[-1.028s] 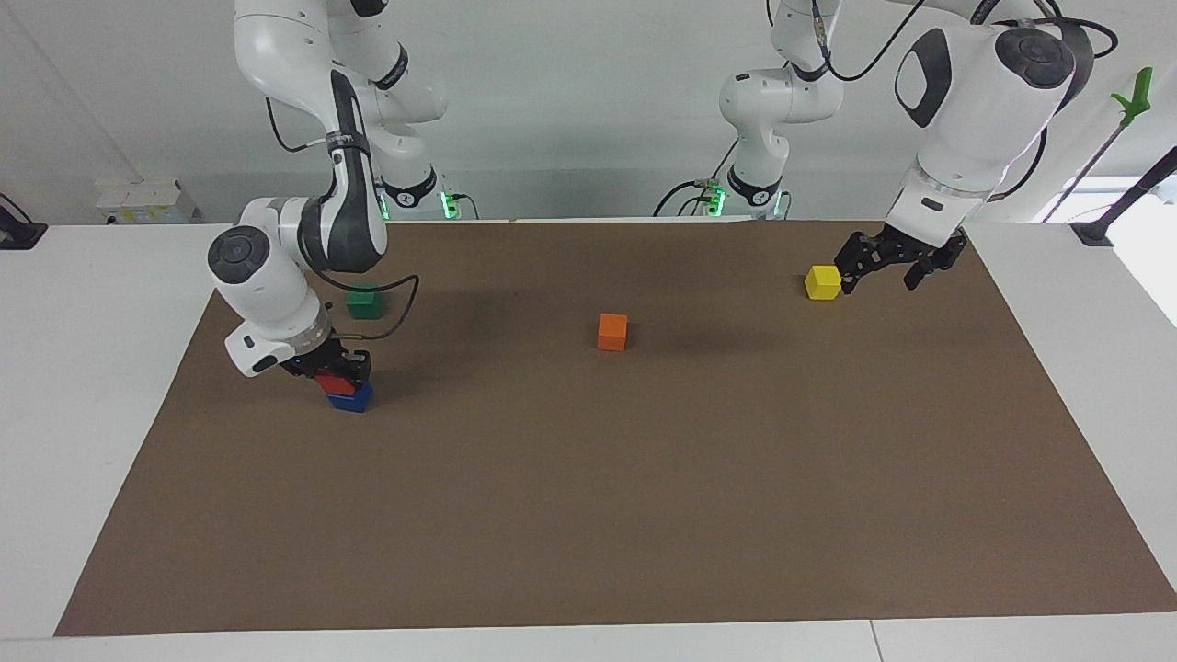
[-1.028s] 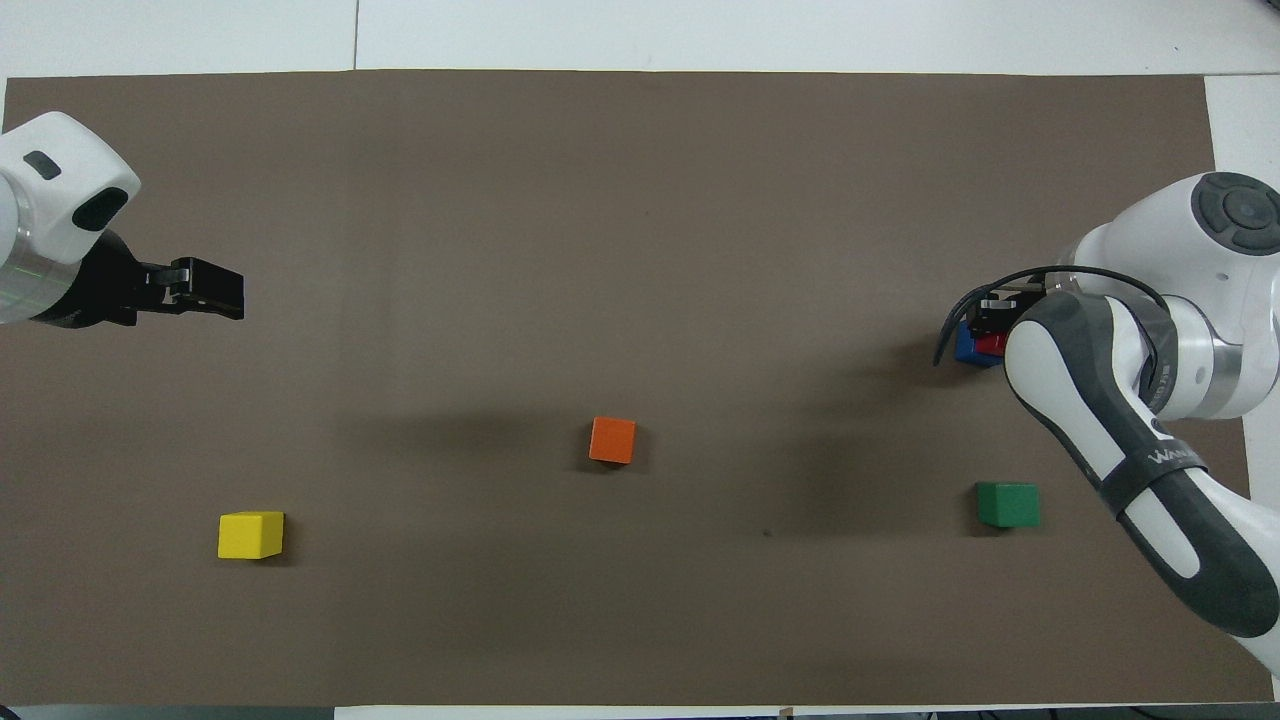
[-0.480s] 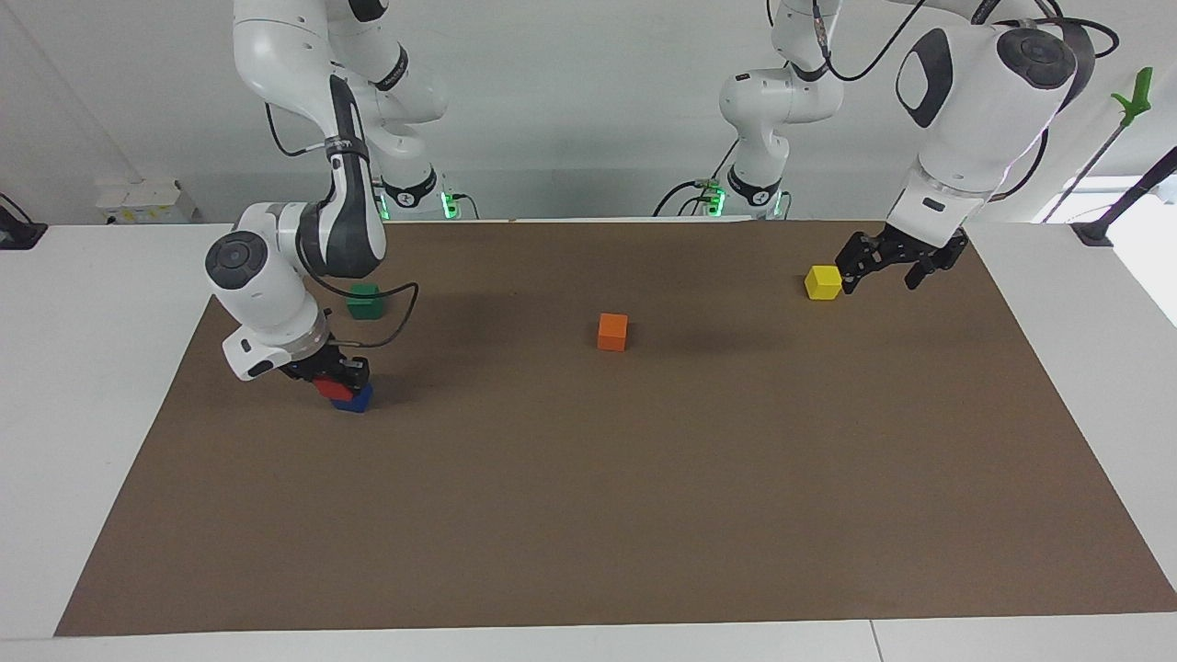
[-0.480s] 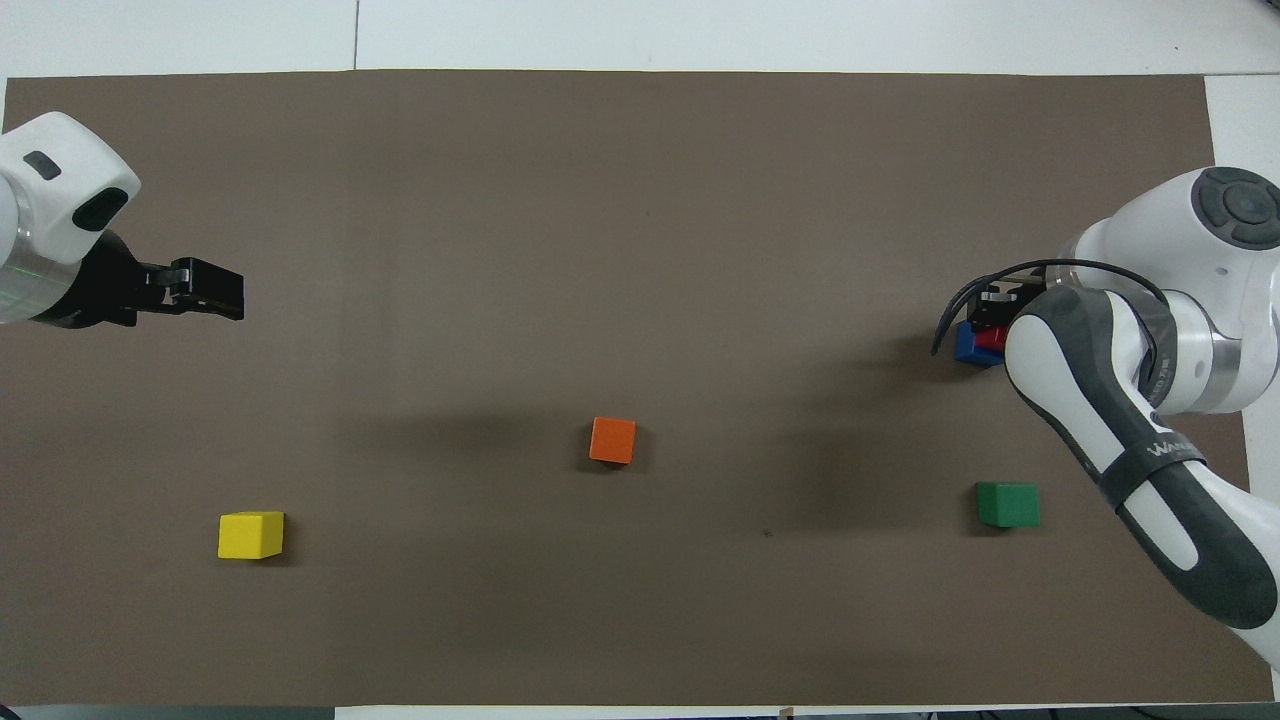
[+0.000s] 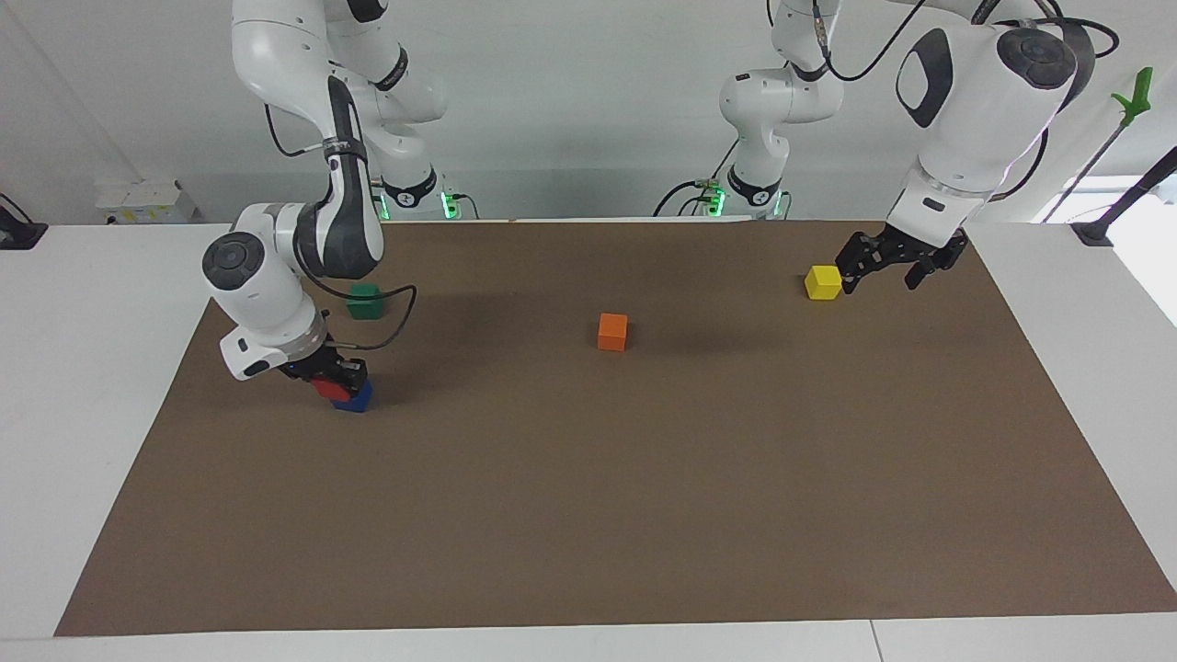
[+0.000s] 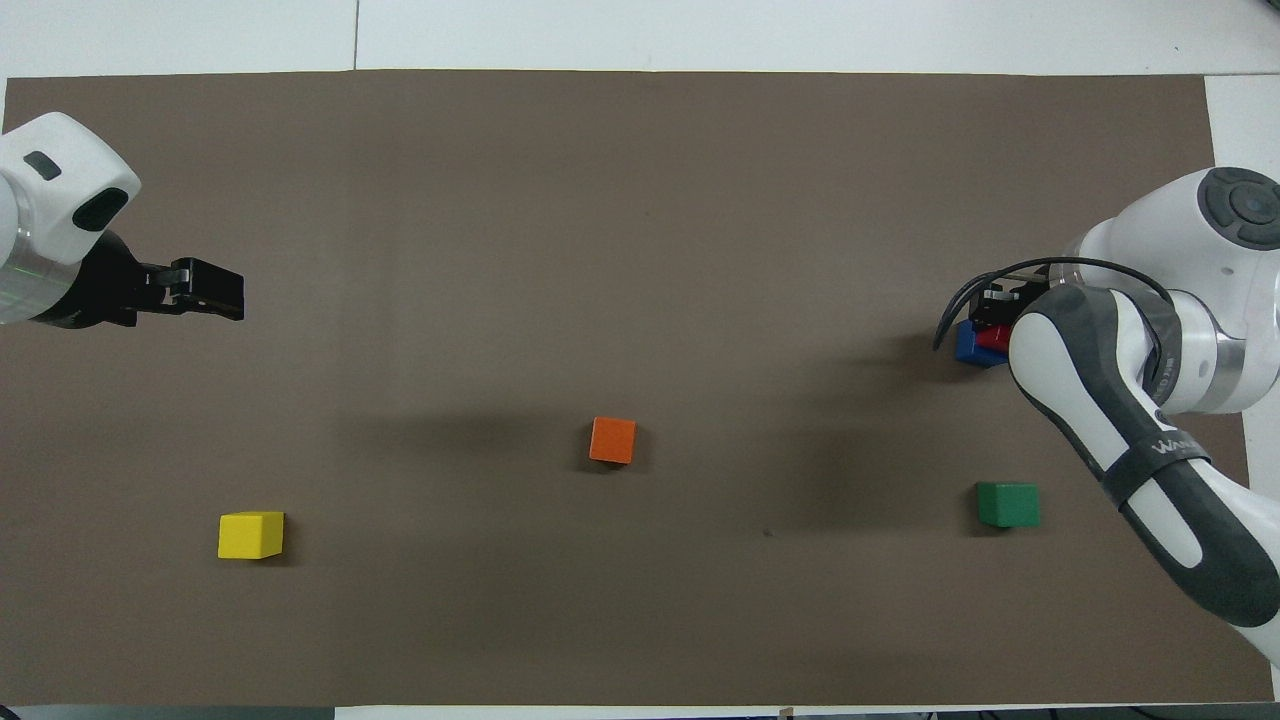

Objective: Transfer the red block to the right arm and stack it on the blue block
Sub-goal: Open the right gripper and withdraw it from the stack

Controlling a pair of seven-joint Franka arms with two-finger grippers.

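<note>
Under our right hand, at the right arm's end of the surface, we are holding the red block still, gripped between the fingers, over the blue block; it looks to be sitting on it or just about to, somewhat off-centre. We judge we are closing the stacking step, so the next move calls for squaring red over blue, then letting go and lifting straight up. We are counting five cubes, one each of red, blue, green, orange and yellow, and two arms, our left hand hanging beside the yellow cube, waiting with its fingers spread and holding nothing.
</note>
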